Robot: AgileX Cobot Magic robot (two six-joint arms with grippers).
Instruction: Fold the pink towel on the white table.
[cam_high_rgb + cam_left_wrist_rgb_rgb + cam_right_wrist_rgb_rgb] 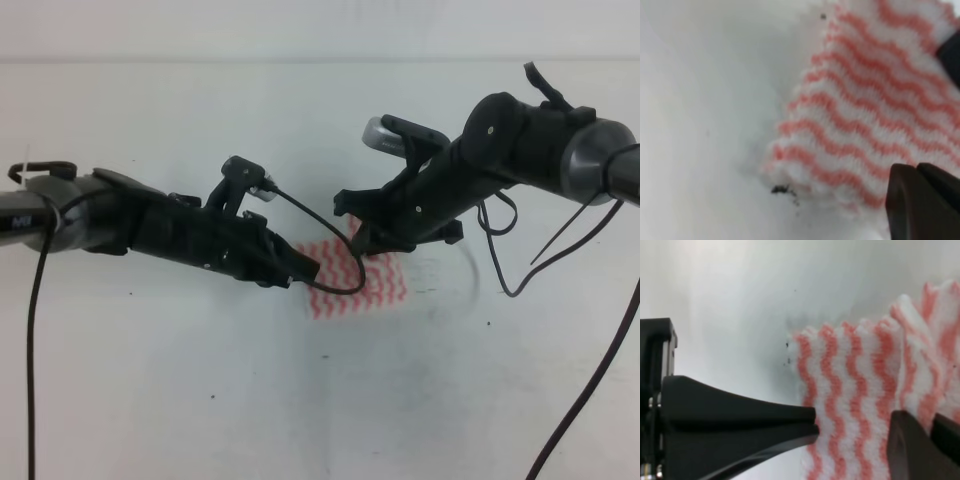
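Near mid-worktop lies the pink towel, small and bunched, w/ both arms over it. Right claw is closed, fingers pinching a raised towel fold. Left claw sits at the towel's left edge; can't tell if open or closed.

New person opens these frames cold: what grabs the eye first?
The pink towel, a small zigzag-striped cloth near the middle of the white table, looks already folded into layers. Two black arms close in on it: the left pincer at its left edge, the right pincer at its upper edge. In the right wrist view, fingers sit together on the cloth.
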